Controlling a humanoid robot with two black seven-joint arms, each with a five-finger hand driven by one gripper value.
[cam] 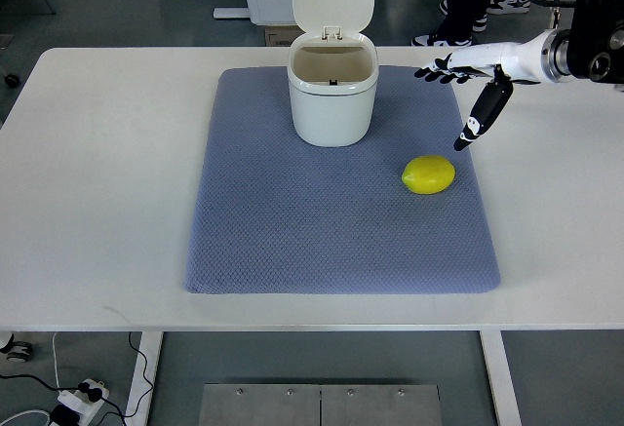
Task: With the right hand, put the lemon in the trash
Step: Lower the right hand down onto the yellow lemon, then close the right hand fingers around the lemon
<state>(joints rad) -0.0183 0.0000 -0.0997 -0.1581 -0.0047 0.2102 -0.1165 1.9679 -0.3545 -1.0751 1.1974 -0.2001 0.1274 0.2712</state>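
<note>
Reaching, fingers spread and empty, right hand (466, 83) just beyond lemon (429, 174); next, lowering to grasp, then trash bin (331, 95).

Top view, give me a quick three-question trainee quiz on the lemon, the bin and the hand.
1. True or false: the bin has its lid open.
2. Where is the lemon? A in the bin, B on the mat, C in the right hand.
3. Fill in: the right hand is ___ and holds nothing.

Key: 1 true. 2 B. 3 open.
</note>
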